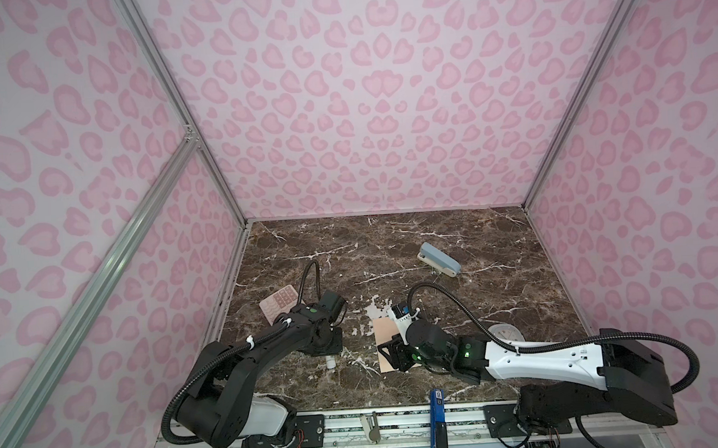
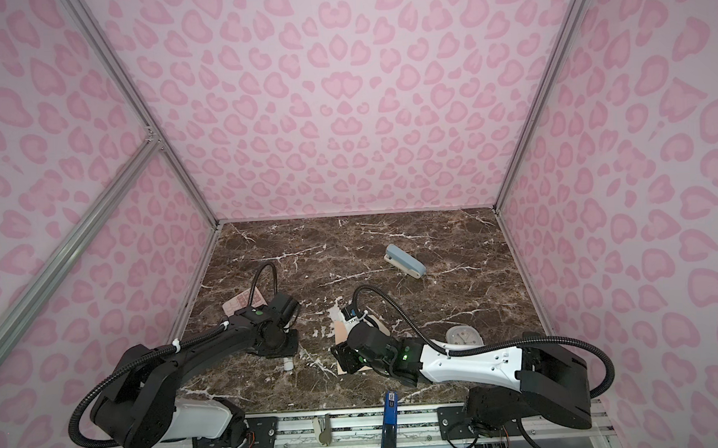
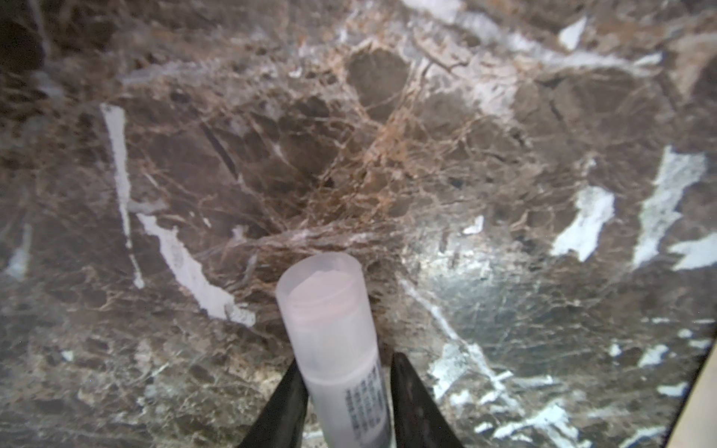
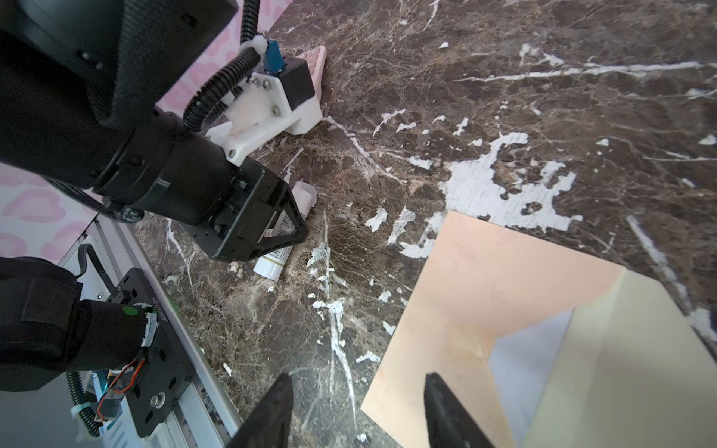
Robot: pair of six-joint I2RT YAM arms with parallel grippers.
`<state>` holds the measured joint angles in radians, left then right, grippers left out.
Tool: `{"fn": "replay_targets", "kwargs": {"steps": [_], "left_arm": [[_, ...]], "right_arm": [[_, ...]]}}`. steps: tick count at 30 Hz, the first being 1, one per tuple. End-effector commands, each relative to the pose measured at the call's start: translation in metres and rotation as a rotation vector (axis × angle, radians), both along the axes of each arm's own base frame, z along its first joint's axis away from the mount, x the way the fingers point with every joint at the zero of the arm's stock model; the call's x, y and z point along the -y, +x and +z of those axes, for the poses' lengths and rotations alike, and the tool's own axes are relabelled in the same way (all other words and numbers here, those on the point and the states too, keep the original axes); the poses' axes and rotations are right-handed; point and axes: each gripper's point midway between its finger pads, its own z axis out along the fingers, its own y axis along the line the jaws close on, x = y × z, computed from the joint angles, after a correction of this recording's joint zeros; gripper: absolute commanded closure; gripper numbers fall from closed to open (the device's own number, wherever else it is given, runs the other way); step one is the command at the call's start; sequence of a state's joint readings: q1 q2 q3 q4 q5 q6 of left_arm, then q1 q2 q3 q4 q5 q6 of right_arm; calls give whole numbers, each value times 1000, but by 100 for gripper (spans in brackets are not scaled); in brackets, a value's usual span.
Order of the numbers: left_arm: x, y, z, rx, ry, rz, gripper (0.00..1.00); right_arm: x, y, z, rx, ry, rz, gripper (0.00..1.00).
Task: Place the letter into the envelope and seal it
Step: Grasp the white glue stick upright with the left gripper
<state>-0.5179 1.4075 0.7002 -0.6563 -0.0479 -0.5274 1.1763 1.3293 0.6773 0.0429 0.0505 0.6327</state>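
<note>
At the lower left of a top view, a white glue stick [image 1: 331, 362] lies on the brown marble tabletop [image 1: 391, 240] under the black left arm. In the left wrist view the left gripper [image 3: 346, 360] has one dark finger [image 3: 287, 399] on each side of the tube, close against it. Whether they actually pinch it cannot be told. At lower centre in both top views the peach-orange envelope [image 1: 383, 330] lies flat, partly covered by the right arm's wrist. The right wrist view shows the envelope's flap open and cream-yellow inside, with the pale letter [image 4: 527, 360] tucked into the pocket and visible in the V-shaped opening. The right gripper [image 4: 357, 375] hovers over the envelope's near corner with its jaws apart and nothing between them. Just right of the envelope, a small round clock [image 1: 505, 333] shows from behind the white forearm. Further up at left, a pink calculator [image 1: 278, 304] sits beside the left arm's cable. Furthest back, right of centre, a blue-grey stapler [image 1: 439, 260] rests at an angle — well apart from the rest.
</note>
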Motion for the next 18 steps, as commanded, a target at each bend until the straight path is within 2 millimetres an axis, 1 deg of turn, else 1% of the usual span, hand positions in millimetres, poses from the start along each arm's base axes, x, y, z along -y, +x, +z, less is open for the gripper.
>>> {"fn": "replay_targets", "kwargs": {"steps": [1,2,7,11,18], "left_arm": [[3,-1,0,-24,-11,-24,64],[3,0,0,-29,-6,-27,68],[6,-1,-1,-55,-13,-48,75],[13,-1,3,-59,-46,-71,74],[15,-5,7,-96,-47,-92,72]], "right_arm": [[-3,3,3,18,24,-7,43],[-2,3,1,17,24,-9,43],[0,2,0,22,20,-8,43],[2,4,0,33,14,-13,43],[2,5,-1,38,8,-14,43]]}}
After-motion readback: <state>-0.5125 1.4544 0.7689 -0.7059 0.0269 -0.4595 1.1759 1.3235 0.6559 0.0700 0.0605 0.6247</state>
